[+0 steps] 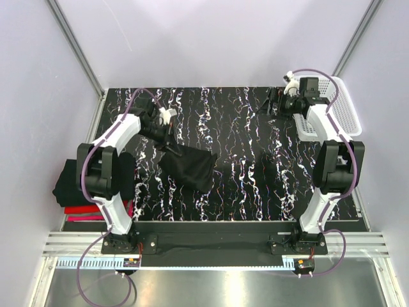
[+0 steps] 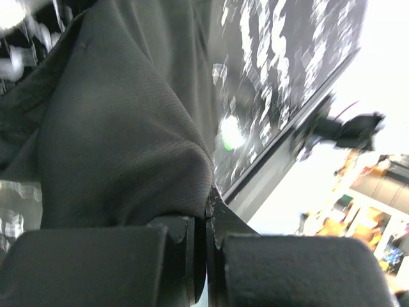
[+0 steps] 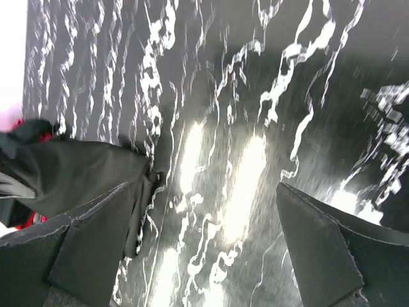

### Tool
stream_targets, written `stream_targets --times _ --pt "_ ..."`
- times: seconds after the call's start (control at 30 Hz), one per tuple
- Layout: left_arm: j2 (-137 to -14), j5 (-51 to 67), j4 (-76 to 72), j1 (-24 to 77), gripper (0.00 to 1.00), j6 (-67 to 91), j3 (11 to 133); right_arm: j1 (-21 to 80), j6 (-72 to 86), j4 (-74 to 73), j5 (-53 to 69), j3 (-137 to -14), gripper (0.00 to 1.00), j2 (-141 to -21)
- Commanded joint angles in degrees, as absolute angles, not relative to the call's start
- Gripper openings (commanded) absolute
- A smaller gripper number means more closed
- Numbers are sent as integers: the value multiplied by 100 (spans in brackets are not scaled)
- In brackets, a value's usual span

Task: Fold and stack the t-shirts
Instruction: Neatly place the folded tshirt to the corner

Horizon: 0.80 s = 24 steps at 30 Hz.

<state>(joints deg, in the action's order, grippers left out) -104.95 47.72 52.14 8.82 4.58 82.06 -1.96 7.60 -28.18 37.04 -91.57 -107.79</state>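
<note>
My left fingers are pinched together on a fold of the plain black cloth t-shirt. It hangs from them in a bunched, unfolded drape, and its lower end reaches the black white-veined bench on the side toward my right arm. My right fingers stand wide apart with nothing between them, well away from the shirt and just beside the white plastic mesh basket.

I judge the task to be partly done. A pile of folded shirts, black over red over pink, lies on the bench, nearer my base than my left fingers. The shirt in hand has yet to be spread, folded and added to it.

Only the top view shows the basket, though my right arm hides part of the basket, so I cannot tell whether more shirts wait there. Only the left wrist view shows the pinch itself, with cloth bulging right above the closed tips. The right wrist view shows bare bench between my open fingers, with the black cloth off to one side.
</note>
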Motion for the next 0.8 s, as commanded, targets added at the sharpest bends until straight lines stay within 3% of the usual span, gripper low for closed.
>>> stream_targets --times 0.0,0.43,0.77 --pt "-10047 4044 6195 932 0 -560 8147 -141 536 -3006 3779 -8878 100 -10354" --pt "-8263 1935 7136 923 0 -1441 7779 -176 483 -3032 3753 -8358 100 -9923" --pt "-7093 1792 7795 362 0 -1872 8348 -176 703 -3041 3999 -8806 100 -10467"
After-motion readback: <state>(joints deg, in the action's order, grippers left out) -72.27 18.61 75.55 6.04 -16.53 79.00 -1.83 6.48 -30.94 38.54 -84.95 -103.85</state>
